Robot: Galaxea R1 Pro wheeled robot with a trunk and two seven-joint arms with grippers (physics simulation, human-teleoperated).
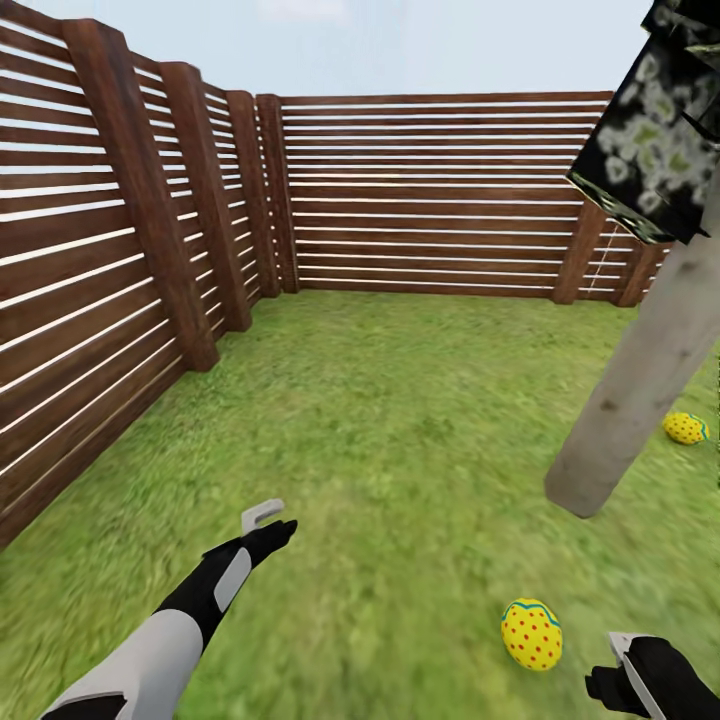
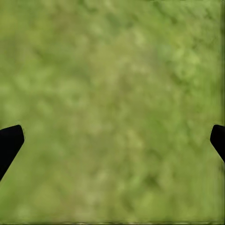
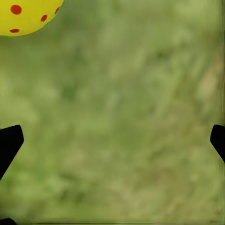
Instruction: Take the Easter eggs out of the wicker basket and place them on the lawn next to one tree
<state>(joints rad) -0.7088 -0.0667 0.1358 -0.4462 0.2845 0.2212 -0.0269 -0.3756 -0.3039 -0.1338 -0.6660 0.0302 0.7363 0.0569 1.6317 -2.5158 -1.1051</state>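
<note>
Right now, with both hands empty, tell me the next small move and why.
Probably turn the base away to look for the wicker basket and a third egg. Two Easter eggs already lie on the lawn by the tree: one near the right hand at, one beyond the trunk at. The left hand and the right both look open over bare grass.
</note>
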